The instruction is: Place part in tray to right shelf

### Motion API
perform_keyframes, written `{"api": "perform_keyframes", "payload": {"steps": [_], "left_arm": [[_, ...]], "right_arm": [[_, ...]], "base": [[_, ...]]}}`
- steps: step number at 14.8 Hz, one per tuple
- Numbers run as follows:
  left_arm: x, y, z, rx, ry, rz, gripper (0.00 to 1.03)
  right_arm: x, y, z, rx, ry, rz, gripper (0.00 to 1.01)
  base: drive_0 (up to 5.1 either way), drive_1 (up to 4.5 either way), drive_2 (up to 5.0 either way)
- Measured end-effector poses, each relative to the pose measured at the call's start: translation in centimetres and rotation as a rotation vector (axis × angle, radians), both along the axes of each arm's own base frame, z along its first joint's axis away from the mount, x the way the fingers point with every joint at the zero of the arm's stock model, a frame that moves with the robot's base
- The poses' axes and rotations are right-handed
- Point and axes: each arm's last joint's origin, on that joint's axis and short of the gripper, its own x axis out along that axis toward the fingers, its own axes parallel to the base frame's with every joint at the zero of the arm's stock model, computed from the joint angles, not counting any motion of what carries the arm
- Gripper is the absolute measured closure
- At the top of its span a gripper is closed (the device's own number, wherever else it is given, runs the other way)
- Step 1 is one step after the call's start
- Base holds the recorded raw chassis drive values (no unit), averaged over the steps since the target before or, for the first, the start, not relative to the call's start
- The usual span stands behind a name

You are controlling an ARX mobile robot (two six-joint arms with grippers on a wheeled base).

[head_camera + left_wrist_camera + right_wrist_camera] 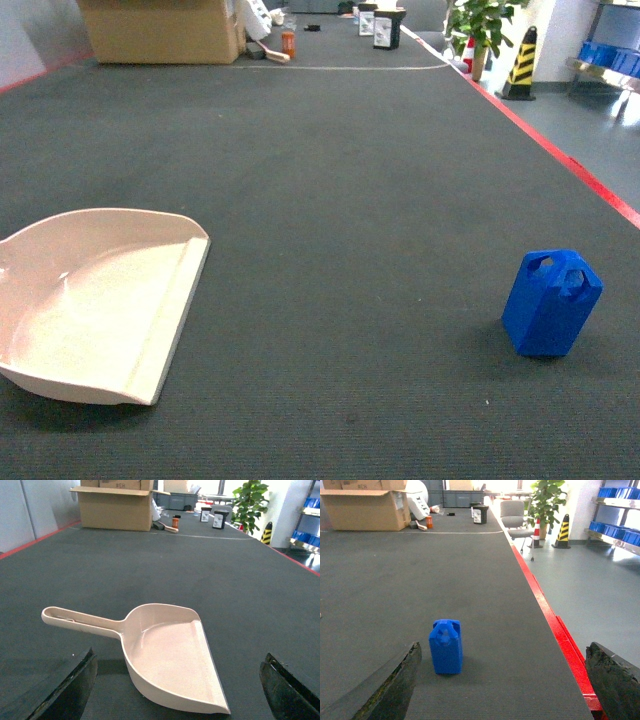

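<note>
Part [446, 646] stood upright on dark desk [350, 200], ungrasped.
Right gripper [502, 690] spread wide, part seen just ahead; left gripper [177, 695] likewise spread, tray [165, 660] lying ahead, well apart from part.

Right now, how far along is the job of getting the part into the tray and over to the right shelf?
Nothing looks done yet. The part stands alone on the mat, well apart from the empty tray. Both end effectors, left and right, are open and hold nothing. Left: load the part, carry the tray to the shelf.
</note>
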Motion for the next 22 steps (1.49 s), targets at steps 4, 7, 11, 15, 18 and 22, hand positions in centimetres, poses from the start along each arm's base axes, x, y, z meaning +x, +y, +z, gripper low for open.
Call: {"api": "perform_keyframes", "payload": {"steps": [4,7,11,15,18,22], "left_arm": [[0.00,0.00,0.00,0.000,0.000,0.000,0.05],[0.00,0.00,0.00,0.000,0.000,0.000,0.05],[0.00,0.00,0.00,0.000,0.000,0.000,0.05],[0.00,0.00,0.00,0.000,0.000,0.000,0.05],[0.00,0.00,0.00,0.000,0.000,0.000,0.05],[0.00,0.00,0.00,0.000,0.000,0.000,0.05]], "right_arm": [[0.00,0.00,0.00,0.000,0.000,0.000,0.03],[0.00,0.00,0.00,0.000,0.000,0.000,0.03],[0.00,0.00,0.00,0.000,0.000,0.000,0.03],[0.00,0.00,0.00,0.000,0.000,0.000,0.03],[0.00,0.00,0.00,0.000,0.000,0.000,0.03],[0.00,0.00,0.00,0.000,0.000,0.000,0.03]], "base": [[0.0,0.00,0.0],[0.0,0.00,0.0],[0.0,0.00,0.0],[0.0,0.00,0.0],[0.0,0.00,0.0],[0.0,0.00,0.0]]}}
